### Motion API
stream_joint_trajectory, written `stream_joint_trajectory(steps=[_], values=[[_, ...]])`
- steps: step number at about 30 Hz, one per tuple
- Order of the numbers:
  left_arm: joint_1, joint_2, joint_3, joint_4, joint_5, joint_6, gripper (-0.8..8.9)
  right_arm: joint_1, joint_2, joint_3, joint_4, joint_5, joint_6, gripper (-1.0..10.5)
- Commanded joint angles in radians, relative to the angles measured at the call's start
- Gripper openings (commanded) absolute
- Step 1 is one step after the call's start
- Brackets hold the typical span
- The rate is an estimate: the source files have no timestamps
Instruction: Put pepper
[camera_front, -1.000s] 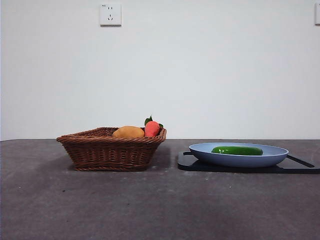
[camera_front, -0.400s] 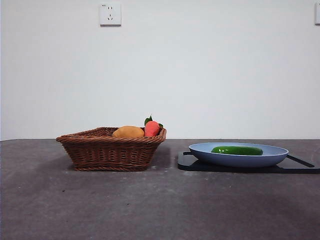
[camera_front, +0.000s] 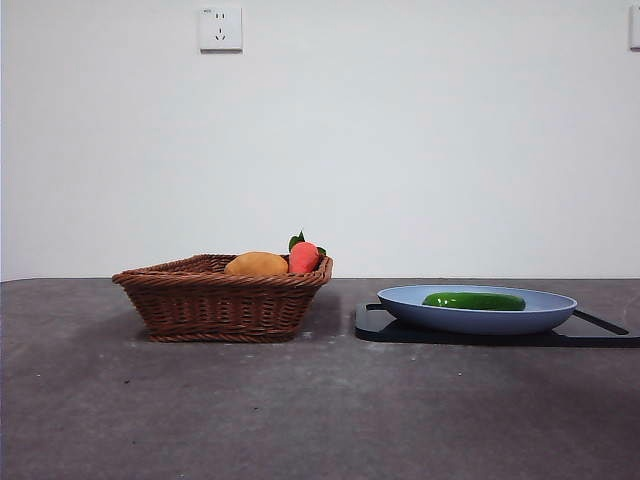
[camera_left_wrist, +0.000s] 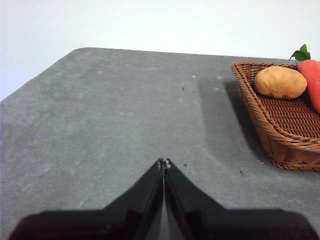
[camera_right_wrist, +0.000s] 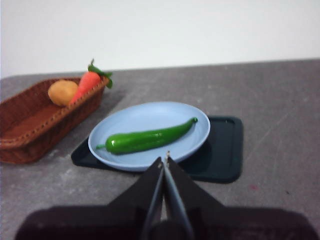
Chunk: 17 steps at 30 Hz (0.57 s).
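My right gripper (camera_right_wrist: 164, 159) has its jaws pressed together and hangs just short of the blue plate (camera_right_wrist: 150, 115), where the pepper (camera_right_wrist: 150, 138) lies lengthwise. My left gripper (camera_left_wrist: 163, 162) is closed too, over bare table (camera_left_wrist: 100, 120), beside the basket (camera_left_wrist: 285, 125). My worry: the pepper looks glossy and rounded, so I judge an off-centre pinch could squirt it sideways or skid the plate across its dark tray (camera_right_wrist: 225, 150).

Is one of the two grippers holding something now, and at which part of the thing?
Nothing is held. The left gripper and right gripper are both shut on nothing; the pepper lies free on the blue plate.
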Motion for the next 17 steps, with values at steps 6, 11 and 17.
stream_joint_trajectory(steps=[6,11,17], values=[[0.003,-0.003,-0.01,0.01,0.003,-0.006,0.08,0.004,-0.018,-0.002,-0.067,0.002,0.014,0.1],[0.003,-0.003,-0.01,0.01,0.003,-0.006,0.08,0.003,-0.017,-0.002,-0.087,0.002,0.046,0.1],[0.003,-0.003,-0.01,0.01,0.003,-0.006,0.08,0.002,-0.017,-0.002,-0.087,0.003,0.047,0.1]])
